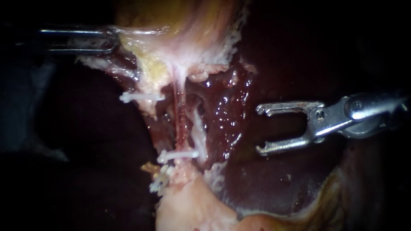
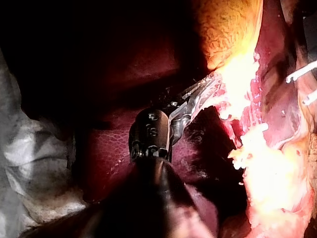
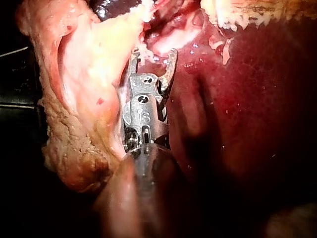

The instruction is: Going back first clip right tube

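A thin red tube [image 1: 180,124] runs down the middle, and a white clip [image 1: 177,155] sits across its lower end. Another white clip [image 1: 141,97] lies on the tissue strand to the left, and a third [image 1: 160,179] lower down. My right instrument [image 1: 260,129] stands to the right of the tube, well apart from it, with forked jaws open and nothing between them. In the right wrist view those jaws [image 3: 154,55] also gape, beside pale tissue. My left instrument [image 1: 112,40] is shut on the pale gallbladder [image 1: 184,25] edge and holds it taut [image 2: 205,91].
Dark red liver [image 1: 265,179] lies under and behind my right instrument. Wet raw tissue [image 1: 222,102] glistens between the tube and the open jaws. A pale fatty mass [image 1: 188,209] fills the lower middle. Grey cloth [image 2: 29,163] lies beside the left shaft.
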Robot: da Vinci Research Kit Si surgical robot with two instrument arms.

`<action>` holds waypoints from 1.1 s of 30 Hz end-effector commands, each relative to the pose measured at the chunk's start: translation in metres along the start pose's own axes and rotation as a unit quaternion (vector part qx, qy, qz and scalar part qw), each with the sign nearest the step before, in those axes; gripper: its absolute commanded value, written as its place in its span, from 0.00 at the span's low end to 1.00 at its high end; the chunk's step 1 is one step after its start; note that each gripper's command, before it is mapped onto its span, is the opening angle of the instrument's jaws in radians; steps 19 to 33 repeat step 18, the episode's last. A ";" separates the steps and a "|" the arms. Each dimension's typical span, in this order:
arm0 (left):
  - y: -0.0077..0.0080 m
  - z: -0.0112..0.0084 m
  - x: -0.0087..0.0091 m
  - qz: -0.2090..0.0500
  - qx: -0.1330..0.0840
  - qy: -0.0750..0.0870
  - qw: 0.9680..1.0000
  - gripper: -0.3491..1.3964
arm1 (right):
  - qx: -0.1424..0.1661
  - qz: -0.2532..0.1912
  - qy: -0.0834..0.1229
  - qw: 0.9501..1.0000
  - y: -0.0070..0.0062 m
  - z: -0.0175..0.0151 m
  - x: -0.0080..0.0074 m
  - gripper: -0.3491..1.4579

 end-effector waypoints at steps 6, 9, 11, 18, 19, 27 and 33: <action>-0.0008 0.0027 -0.0019 0.007 -0.003 -0.007 1.000 0.00 | -0.001 0.000 0.000 1.000 0.0000 0.0001 0.0000 0.47; -0.0011 0.0036 -0.0028 0.013 -0.004 -0.011 1.000 0.00 | -0.002 0.000 0.000 1.000 0.0000 0.0001 0.0000 0.47; -0.0013 0.0039 -0.0032 0.015 -0.004 -0.013 1.000 0.00 | -0.002 0.000 0.000 1.000 0.0000 0.0001 0.0000 0.47; -0.0013 0.0034 -0.0030 0.012 -0.005 -0.014 1.000 0.00 | 0.002 0.000 0.000 1.000 -0.0002 0.0004 0.0003 0.47; -0.0013 0.0034 -0.0030 0.012 -0.005 -0.014 1.000 0.00 | 0.002 0.000 0.000 1.000 -0.0002 0.0004 0.0003 0.47; -0.0013 0.0034 -0.0030 0.012 -0.005 -0.014 1.000 0.00 | 0.002 0.000 0.000 1.000 -0.0002 0.0004 0.0003 0.47; -0.0013 0.0034 -0.0030 0.012 -0.005 -0.014 1.000 0.00 | 0.002 0.000 0.000 1.000 -0.0002 0.0004 0.0003 0.47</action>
